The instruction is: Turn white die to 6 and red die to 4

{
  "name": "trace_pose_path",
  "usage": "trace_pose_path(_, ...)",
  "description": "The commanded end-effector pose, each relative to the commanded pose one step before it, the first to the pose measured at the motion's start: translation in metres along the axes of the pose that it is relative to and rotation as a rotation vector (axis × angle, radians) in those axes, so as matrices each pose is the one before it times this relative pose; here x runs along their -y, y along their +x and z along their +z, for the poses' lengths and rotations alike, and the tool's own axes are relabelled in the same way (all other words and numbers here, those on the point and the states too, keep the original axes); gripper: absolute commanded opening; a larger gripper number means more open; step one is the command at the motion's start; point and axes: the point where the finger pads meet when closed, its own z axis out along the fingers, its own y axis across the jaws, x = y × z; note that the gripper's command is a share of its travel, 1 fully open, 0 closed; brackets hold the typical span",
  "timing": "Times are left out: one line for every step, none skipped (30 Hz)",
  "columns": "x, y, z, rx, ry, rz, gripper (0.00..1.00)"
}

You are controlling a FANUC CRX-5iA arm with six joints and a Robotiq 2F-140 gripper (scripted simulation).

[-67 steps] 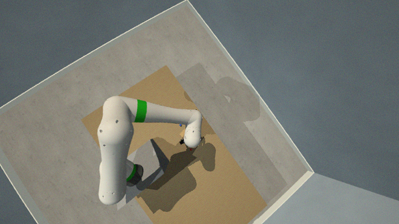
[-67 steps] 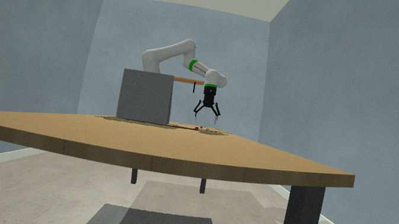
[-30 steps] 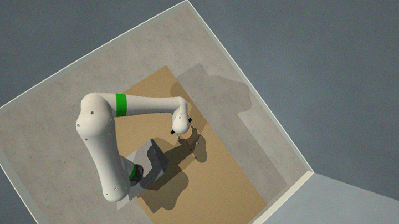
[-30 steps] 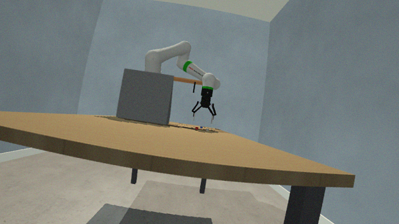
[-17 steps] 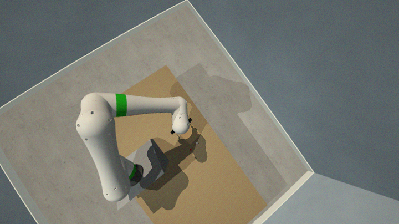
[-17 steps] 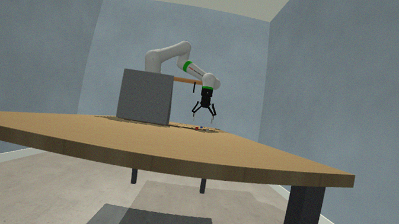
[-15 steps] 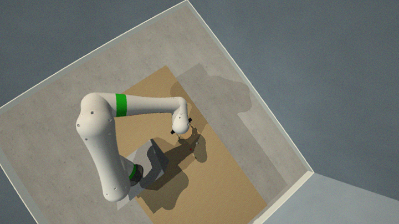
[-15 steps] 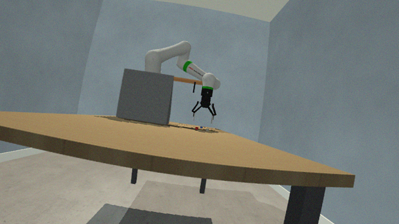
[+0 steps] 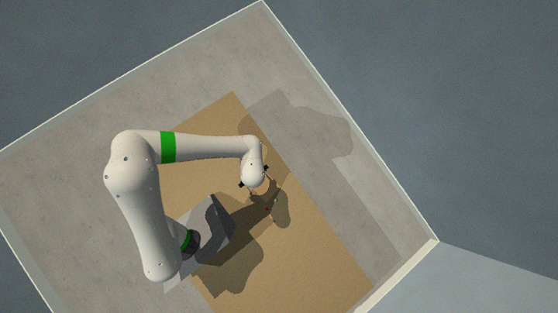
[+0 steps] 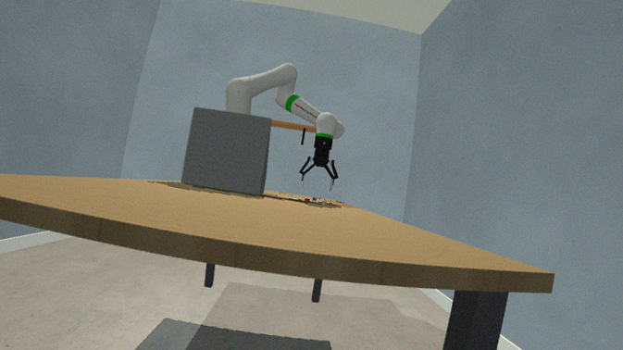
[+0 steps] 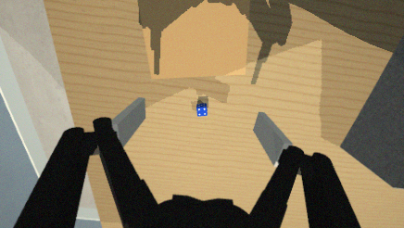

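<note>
- The red die (image 9: 266, 208) (image 10: 307, 201) rests on the worktop (image 9: 314, 274) (image 10: 237, 217) (image 11: 185, 171), in the arm's shadow in the top view.
- The white die (image 9: 275, 199) lies near it, apart, up and to the right in that view; a line through the two runs diagonally.
- Both look like small cubes with no longer axis; their top numbers and the way their faces point are too small to read.
- The blue die (image 10: 314, 198) (image 11: 202, 109) sits on the worktop, its sides nearly square to the wrist picture; four pale pips can be made out.
- The end effector (image 9: 253, 176) (image 10: 317, 185) (image 11: 201, 114) is spread wide and has hold of nothing.
- It points down, raised above the worktop, its fingers on a lower-left to upper-right diagonal from the top.
- In the wrist view, the blue die appears between the fingers, below them.
- A paler square patch (image 11: 199, 46), perhaps the mat, lies beyond the blue die, apart from it.
</note>
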Motion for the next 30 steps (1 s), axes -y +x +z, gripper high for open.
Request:
trace_pose_path(0.00012,0.0001,-0.01886,-0.00021,0.00016,0.00002,1.0)
trace_pose_path(0.0,0.0,-0.00716,-0.00001,0.0,0.0,1.0)
trace_pose_path(0.0,0.0,-0.00756,0.00001,0.0,0.0,1.0)
trace_pose_path(-0.00001,0.0,-0.00776,-0.00001,0.0,0.0,1.0)
trace_pose_path(0.0,0.0,0.0,0.0,0.0,0.0,1.0)
trace_pose_path(0.0,0.0,0.0,0.0,0.0,0.0,1.0)
trace_pose_path(0.00001,0.0,-0.00774,0.00001,0.0,0.0,1.0)
trace_pose_path(0.0,0.0,-0.00751,-0.00001,0.0,0.0,1.0)
trace_pose_path(0.0,0.0,-0.00708,0.00001,0.0,0.0,1.0)
trace_pose_path(0.0,0.0,-0.00648,0.0,0.0,0.0,1.0)
trace_pose_path(0.0,0.0,-0.00571,-0.00001,0.0,0.0,1.0)
trace_pose_path(0.0,0.0,-0.00482,0.0,0.0,0.0,1.0)
trace_pose_path(0.0,0.0,-0.00386,0.00001,0.0,0.0,1.0)
trace_pose_path(0.0,0.0,-0.00287,0.0,0.0,0.0,1.0)
trace_pose_path(0.0,0.0,-0.00192,0.0,0.0,0.0,1.0)
trace_pose_path(0.0,0.0,-0.00109,-0.00001,0.0,0.0,1.0)
trace_pose_path(0.0,0.0,-0.00044,0.0,0.0,0.0,1.0)
trace_pose_path(0.0,0.0,-0.00007,0.0,0.0,0.0,1.0)
trace_pose_path(0.0,0.0,0.0,0.0,0.0,0.0,1.0)
trace_pose_path(0.0,0.0,0.0,0.0,0.0,0.0,1.0)
trace_pose_path(0.0,0.0,0.0,0.0,0.0,0.0,1.0)
trace_pose_path(0.0,0.0,0.0,0.0,0.0,0.0,1.0)
trace_pose_path(0.0,0.0,0.0,0.0,0.0,0.0,1.0)
trace_pose_path(0.0,0.0,0.0,0.0,0.0,0.0,1.0)
trace_pose_path(0.0,0.0,0.0,0.0,0.0,0.0,1.0)
trace_pose_path(0.0,0.0,0.0,0.0,0.0,0.0,1.0)
trace_pose_path(0.00033,0.00099,0.0,-0.00015,0.00003,0.00336,1.0)
trace_pose_path(0.00196,0.00592,0.00003,-0.00084,0.0002,0.0201,1.0)
trace_pose_path(0.00438,0.01328,0.00014,-0.00168,0.00043,0.04495,1.0)
trace_pose_path(0.007,0.02084,0.00041,-0.00209,0.00059,0.07024,1.0)
